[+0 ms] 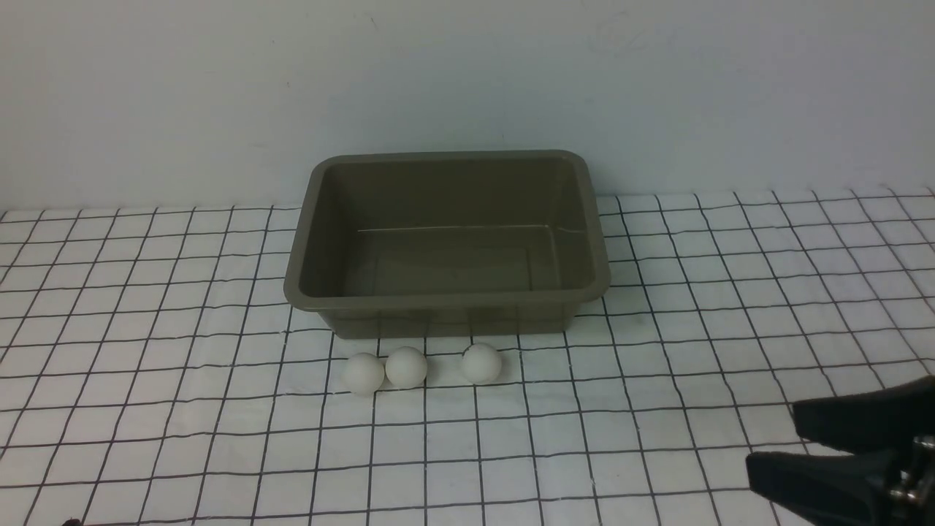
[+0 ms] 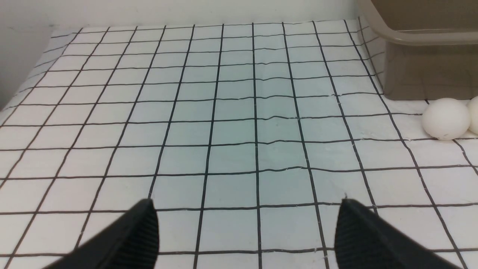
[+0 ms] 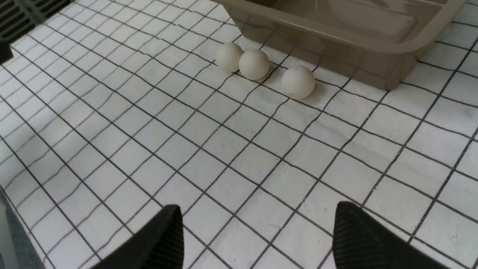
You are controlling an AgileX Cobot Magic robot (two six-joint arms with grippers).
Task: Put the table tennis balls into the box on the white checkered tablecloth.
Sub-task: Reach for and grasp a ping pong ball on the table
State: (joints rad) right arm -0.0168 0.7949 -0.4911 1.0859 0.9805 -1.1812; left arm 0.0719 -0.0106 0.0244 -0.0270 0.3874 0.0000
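Closest in, the right end effector (image 1: 774,442) is well above the near right corner of the desk, jaws parted with nothing between them. The left end effector (image 2: 246,203) only shows in its own wrist view. Its jaws are spread wide and it's empty too, hanging over bare white checkered tablecloth (image 1: 146,365). Looks to me like the left one is parked clear of the action, ready to reach in.

Further out, the table tennis balls (image 1: 406,367) lie in a row on the cloth. The two on the left touch each other. The right ball (image 1: 481,363) sits a little apart, so I'd guess it's the easy first grab, with no neighbour to knock rolling.

Just behind them the box (image 1: 445,301) stands upright, open and empty, so each ball needs only a short hop over the near rim.
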